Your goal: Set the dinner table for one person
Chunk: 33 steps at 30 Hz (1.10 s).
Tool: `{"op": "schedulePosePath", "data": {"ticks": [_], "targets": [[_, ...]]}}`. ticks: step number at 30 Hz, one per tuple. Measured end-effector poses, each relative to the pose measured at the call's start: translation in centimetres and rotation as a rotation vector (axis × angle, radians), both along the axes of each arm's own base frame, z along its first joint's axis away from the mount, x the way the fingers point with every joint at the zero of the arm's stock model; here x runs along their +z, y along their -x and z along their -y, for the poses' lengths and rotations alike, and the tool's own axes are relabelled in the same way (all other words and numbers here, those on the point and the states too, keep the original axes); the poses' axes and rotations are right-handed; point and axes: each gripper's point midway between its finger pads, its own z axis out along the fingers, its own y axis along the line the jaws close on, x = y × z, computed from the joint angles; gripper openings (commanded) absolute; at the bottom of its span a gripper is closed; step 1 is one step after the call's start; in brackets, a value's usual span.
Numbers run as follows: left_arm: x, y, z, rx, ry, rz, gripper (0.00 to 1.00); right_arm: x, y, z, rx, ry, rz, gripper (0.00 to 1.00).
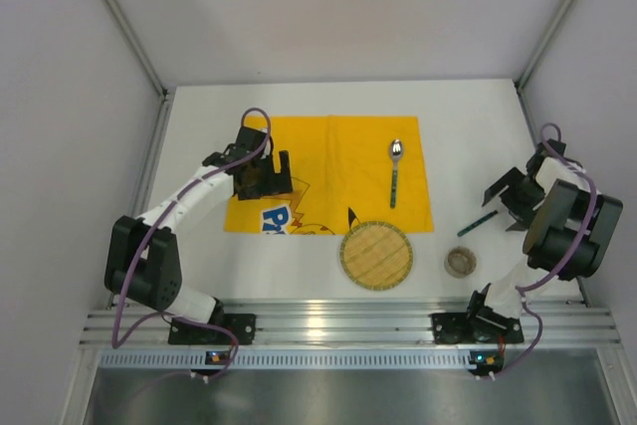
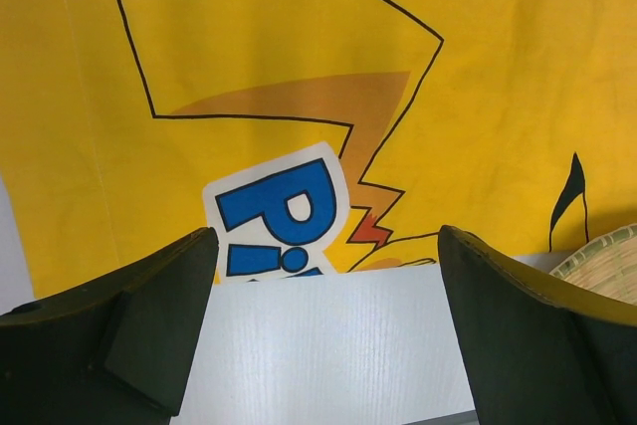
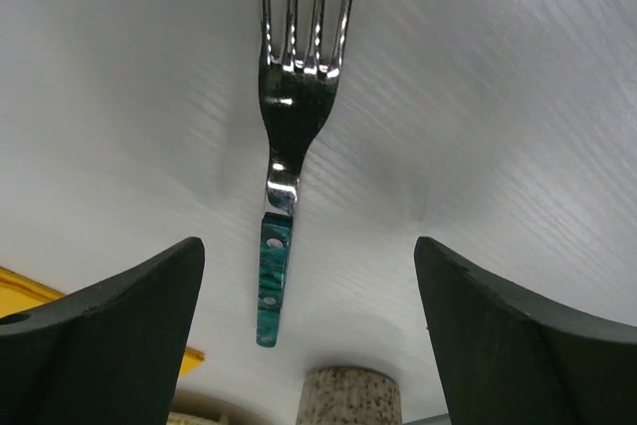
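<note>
Table (image 1: 468,136): white, spans the whole enclosure floor.
Mat (image 1: 338,156): yellow, mid-table, spoon (image 1: 395,172) lying on it.
Plate (image 1: 376,255): woven, by the near edge, at the mat's corner.
Left claw (image 2: 326,236): open, empty, over the mat's left part.
Right claw (image 3: 309,246): open, above a fork (image 3: 299,97) near the table's right edge.

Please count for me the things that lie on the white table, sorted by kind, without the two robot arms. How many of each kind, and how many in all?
Cutlery: 2 (spoon, fork)
Cloth mat: 1
Woven round tray: 1
Small cup: 1
Total on the dinner table: 5
</note>
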Motion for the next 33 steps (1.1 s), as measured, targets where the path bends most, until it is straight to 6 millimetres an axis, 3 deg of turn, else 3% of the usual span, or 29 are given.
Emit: {"op": "schedulePosePath", "data": {"ticks": [7, 8, 10, 11, 13, 18, 22, 25, 28, 31, 33], "targets": [[-0.1, 0.1, 0.0, 0.004, 0.001, -0.002, 0.97, -1.0, -2.5, -0.6, 0.102, 0.062, -0.032, 0.61], [-0.2, 0.1, 0.0, 0.007, 0.002, -0.005, 0.97, -1.1, -2.7, -1.0, 0.132, 0.083, -0.047, 0.47], [-0.4, 0.3, -0.1, 0.008, 0.0, -0.011, 0.97, -1.2, -3.1, -1.6, 0.185, 0.115, -0.064, 0.29], [-0.5, 0.3, -0.1, 0.01, 0.001, -0.014, 0.97, -1.2, -3.4, -1.9, 0.207, 0.126, -0.067, 0.15], [-0.5, 0.3, -0.1, 0.01, 0.001, -0.013, 0.96, -1.1, -4.0, -2.4, 0.239, 0.141, -0.067, 0.0], [0.0, 0.3, 0.6, -0.038, 0.001, 0.004, 0.97, -0.5, -5.4, -3.1, 0.295, 0.177, -0.067, 0.0], [3.3, -0.7, 4.4, -0.18, 0.003, 0.097, 0.97, 2.8, -8.3, -4.8, 0.362, 0.226, -0.01, 0.0], [7.5, -2.0, 9.6, -0.328, 0.022, 0.222, 0.97, 7.0, -12.1, -9.0, 0.453, 0.243, 0.12, 0.0], [10.5, -2.2, 15.3, -0.458, 0.037, 0.325, 0.95, 11.4, -14.5, -16.0, 0.573, 0.207, 0.261, 0.0], [11.6, -1.5, 20.2, -0.548, 0.025, 0.383, 0.94, 14.2, -14.0, -23.2, 0.679, 0.101, 0.35, 0.0], [11.2, -0.5, 22.7, -0.596, -0.002, 0.401, 0.94, 14.9, -12.4, -26.3, 0.724, 0.023, 0.354, 0.0]]}}
